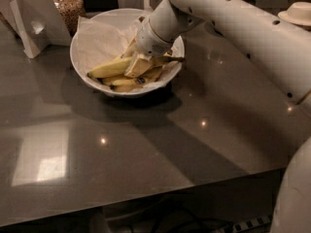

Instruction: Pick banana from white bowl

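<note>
- Banana [108, 68]: lies in the bowl at upper centre of the frame. It is the top fruit of the pile, its left end pointing at the left rim and its middle hidden under the hand and its stem end showing to the right.
- Bench [146, 149]: dark, glossy grey, filling most of the frame and carrying the bowl.
- Arm [243, 28]: white, coming in from the right edge and sloping down-left into the bowl.
- Bowl [73, 50]: white and round, lined with crumpled paper [102, 35].
- Stand [29, 25]: white and folded, at upper left.
- Jar [68, 6]: holds grain, just behind the bowl's left rim.
- Hand [138, 64]: pale, low inside the bowl and pressed onto the banana pile. I cannot tell whether it is open or closed.
- Other bananas [127, 85]: shorter, beneath the long one.
</note>
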`<state>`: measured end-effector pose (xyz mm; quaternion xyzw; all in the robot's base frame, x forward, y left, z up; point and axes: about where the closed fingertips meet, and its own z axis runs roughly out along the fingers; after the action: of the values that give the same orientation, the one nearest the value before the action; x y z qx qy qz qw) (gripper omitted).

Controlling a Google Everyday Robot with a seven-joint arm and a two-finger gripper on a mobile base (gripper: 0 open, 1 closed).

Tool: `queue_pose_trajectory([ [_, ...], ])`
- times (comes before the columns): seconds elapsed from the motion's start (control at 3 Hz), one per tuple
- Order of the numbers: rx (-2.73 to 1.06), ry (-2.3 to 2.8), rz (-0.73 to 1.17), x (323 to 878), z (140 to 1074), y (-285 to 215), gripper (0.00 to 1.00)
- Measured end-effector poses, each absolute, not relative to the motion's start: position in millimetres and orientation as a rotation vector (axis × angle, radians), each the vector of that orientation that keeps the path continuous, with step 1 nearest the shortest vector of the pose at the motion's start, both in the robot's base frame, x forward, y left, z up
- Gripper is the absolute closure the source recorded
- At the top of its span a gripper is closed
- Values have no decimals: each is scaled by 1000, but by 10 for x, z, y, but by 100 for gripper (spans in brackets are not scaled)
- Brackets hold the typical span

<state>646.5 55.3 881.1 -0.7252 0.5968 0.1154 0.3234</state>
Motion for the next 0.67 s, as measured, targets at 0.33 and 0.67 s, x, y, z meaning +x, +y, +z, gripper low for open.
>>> queue_pose_trajectory([
  [0.33, -1910, 1559, 302, 6439, 8835, 548, 95],
  [0.67, -1920, 1529, 290, 6345, 8996, 517, 100],
])
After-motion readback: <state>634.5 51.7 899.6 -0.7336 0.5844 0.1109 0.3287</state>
